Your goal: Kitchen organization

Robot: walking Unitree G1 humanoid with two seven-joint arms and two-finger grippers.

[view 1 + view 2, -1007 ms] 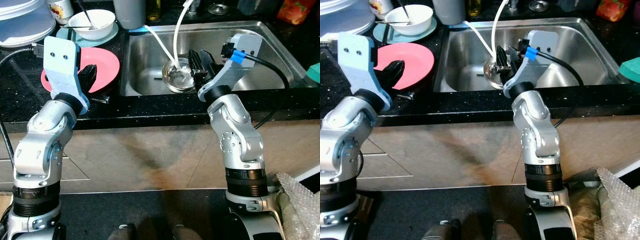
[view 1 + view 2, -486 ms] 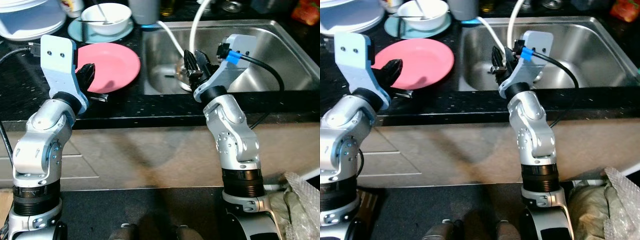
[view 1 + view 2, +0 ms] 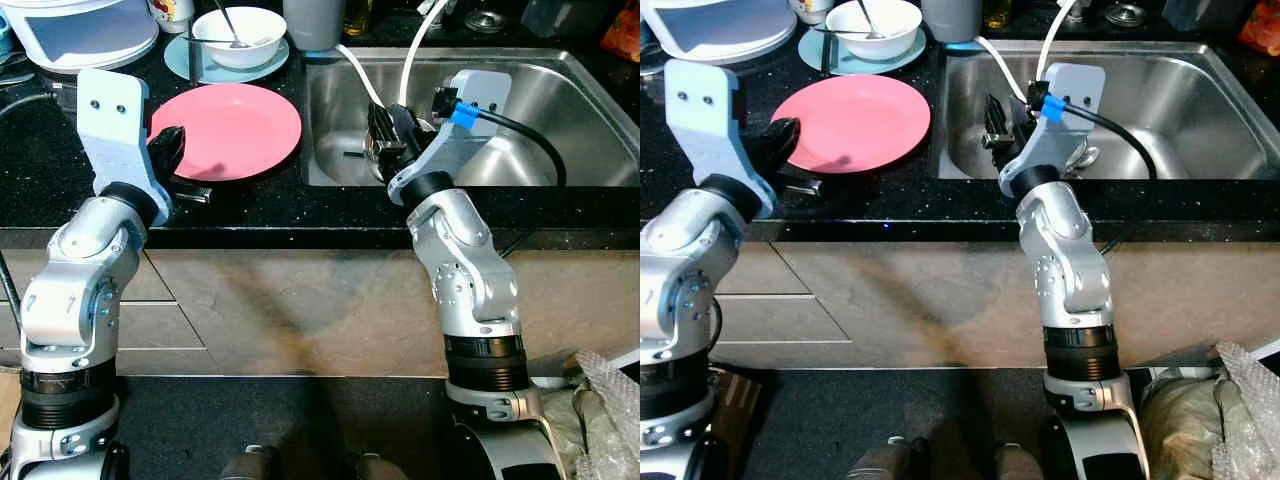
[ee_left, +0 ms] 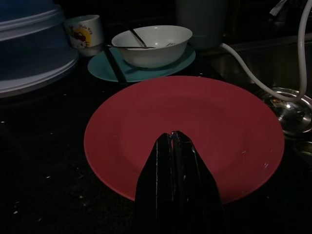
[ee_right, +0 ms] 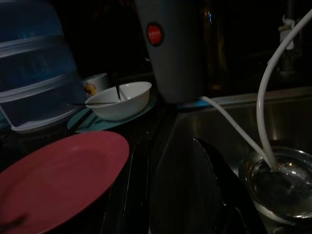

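Our two grippers at the counter and sink.

Our left gripper [image 4: 174, 146], fingers pressed together and empty, hovers at the near rim of the pink plate [image 3: 235, 128] on the black counter [image 3: 250, 205]. Our right gripper [image 3: 385, 125] hangs over the sink [image 3: 560, 90]; we cannot tell its finger state.

tabletop [image 3: 260, 200]: black, speckled, polished stone
sink [image 3: 585, 110]: brushed steel
pink plate [image 3: 235, 130]: smooth, glossy
fingers [image 4: 178, 180]: matt black
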